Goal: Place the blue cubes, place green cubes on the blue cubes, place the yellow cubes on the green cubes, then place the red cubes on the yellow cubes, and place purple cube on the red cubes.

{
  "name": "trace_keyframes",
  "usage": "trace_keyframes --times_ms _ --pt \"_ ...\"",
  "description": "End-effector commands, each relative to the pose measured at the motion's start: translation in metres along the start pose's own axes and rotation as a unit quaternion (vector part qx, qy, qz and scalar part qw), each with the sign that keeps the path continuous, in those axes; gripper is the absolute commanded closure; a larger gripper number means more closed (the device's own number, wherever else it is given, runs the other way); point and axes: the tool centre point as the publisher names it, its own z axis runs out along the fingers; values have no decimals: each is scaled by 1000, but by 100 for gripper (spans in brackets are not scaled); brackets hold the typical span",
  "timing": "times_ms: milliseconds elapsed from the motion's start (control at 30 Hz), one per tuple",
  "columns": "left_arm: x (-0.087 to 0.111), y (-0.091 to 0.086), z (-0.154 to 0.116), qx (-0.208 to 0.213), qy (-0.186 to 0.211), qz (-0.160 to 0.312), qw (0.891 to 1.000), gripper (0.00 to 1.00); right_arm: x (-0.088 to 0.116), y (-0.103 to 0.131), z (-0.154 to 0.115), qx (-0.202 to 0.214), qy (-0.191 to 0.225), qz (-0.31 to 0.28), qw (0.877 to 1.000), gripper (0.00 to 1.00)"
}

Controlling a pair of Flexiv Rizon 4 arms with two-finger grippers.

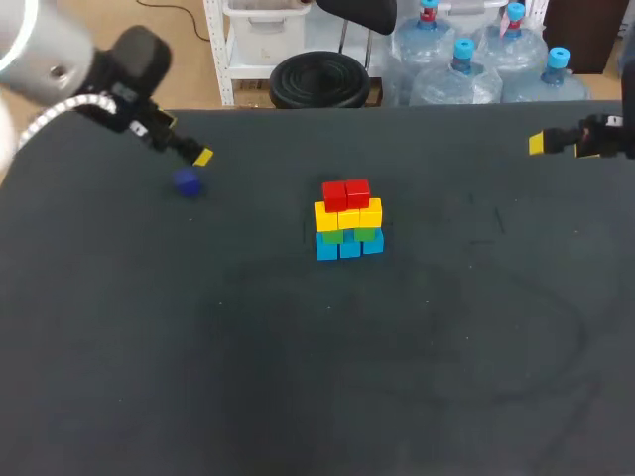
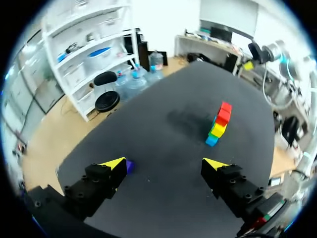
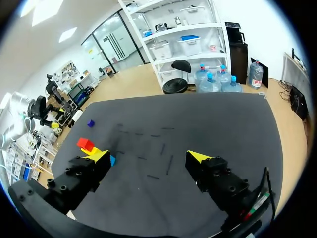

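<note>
My left gripper [image 2: 165,163] hangs with its jaws spread and empty, the purple cube [image 1: 188,182] lying on the table [image 1: 298,377] just beside one yellow tip. The stack [image 1: 347,220] stands mid-table, layered blue, green, yellow, then red on top. My right gripper [image 3: 148,155], jaws likewise spread and empty, sits well apart from it.

Tool [image 3: 149,156] spread wide, cube stack [image 3: 87,145] well apart from it, purple cube [image 3: 90,123] beyond stack
</note>
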Motion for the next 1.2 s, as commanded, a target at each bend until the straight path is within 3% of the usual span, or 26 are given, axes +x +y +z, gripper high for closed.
trace_keyframes --times_ms 33,267,467,633,933,1200 --pt "-16 16 26 13 164 76 984 0 0 1 -1 3 1 0 1000 0" --pt "-4 41 49 -7 221 67 973 0 0 1 -1 3 1 0 1000 0" --pt "14 54 76 1 231 -19 973 0 0 1 -1 3 1 0 1000 0" --pt "40 58 97 9 251 -35 967 0 0 1 -1 3 1 0 1000 0" --pt "77 79 122 26 300 37 953 0 0 1 -1 3 1 0 1000 0" --pt "79 94 132 32 299 55 952 0 0 1 -1 3 1 0 1000 0"
